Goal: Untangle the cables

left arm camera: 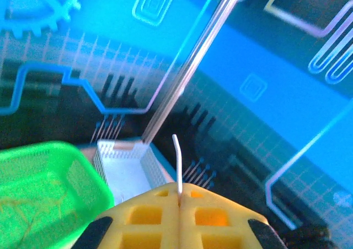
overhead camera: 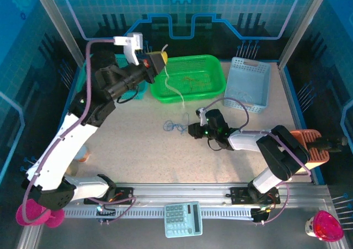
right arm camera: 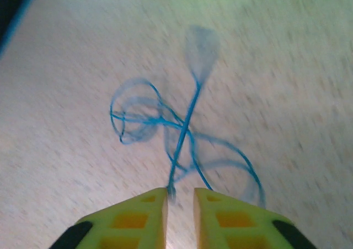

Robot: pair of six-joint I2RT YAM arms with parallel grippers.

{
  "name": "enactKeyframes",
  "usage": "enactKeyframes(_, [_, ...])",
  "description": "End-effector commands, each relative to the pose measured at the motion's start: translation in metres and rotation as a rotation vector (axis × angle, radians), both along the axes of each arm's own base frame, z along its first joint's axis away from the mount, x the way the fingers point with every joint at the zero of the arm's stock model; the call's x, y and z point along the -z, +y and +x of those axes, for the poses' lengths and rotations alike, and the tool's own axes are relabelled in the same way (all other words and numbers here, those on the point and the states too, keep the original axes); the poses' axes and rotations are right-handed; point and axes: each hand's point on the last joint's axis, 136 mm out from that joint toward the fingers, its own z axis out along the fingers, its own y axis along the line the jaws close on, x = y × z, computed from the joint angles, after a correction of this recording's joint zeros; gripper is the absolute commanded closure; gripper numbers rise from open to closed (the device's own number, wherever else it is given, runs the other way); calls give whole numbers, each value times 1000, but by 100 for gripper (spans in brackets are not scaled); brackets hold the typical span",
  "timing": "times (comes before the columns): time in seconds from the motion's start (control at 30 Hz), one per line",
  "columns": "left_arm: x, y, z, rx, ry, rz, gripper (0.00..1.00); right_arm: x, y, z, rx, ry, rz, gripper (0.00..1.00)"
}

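**A:** What takes up the most room?

**B:** The speckled table (overhead camera: 138, 150). The left arm (overhead camera: 83, 122) reaches up toward the back of it. The right arm (overhead camera: 276, 150) bends low across the middle.

**A:** And what's on the table?

**B:** A green basket (overhead camera: 193, 58) stands at the back, and a light blue basket (overhead camera: 251, 63) is just beside it on the right. The left wrist view shows the same pair, the green basket (left arm camera: 49, 188) with the pale one (left arm camera: 124, 169) behind it.

**A:** How does the left gripper stand?

**B:** The left gripper (overhead camera: 160, 59) is raised above the green basket's left rim. Up close, the left gripper (left arm camera: 180, 196) is clenched on the white cable (left arm camera: 177, 161), with a short end poking up between the yellow fingers. The rest of the white cable (overhead camera: 174, 86) dangles over the basket's front wall.

**A:** And the right one?

**B:** The right gripper (overhead camera: 190, 130) is low over the table centre. From its wrist, the right gripper (right arm camera: 180, 194) has its jaws a narrow gap apart, gripping nothing. The blue cable (right arm camera: 182, 128) lies looped on the table, and one end comes right up to that gap.

**A:** Where is it from above?

**B:** The blue cable (overhead camera: 175, 126) is just left of the right gripper, well clear of both baskets.

**A:** Any other cable?

**B:** A thin yellow-orange cable (overhead camera: 193, 82) lies inside the green basket.
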Motion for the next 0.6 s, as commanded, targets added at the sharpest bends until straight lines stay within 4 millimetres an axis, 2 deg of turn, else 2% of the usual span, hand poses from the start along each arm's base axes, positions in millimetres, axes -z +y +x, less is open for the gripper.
enactKeyframes(0.0, [-40, 13, -14, -14, -119, -56, 100, 19, -12, -8, 29, 51, -66, 75])
enactKeyframes(0.3, [-32, 28, 1, -89, -120, -7, 100, 19, -15, -9, 36, 52, -76, 76])
enactKeyframes(0.43, [-22, 44, 19, -171, -116, 44, 100, 12, -15, -10, 34, 45, -70, 76])
enactKeyframes(0.57, [-11, 67, 41, -261, -102, 89, 100, -4, -16, -10, 35, 14, -53, 74])
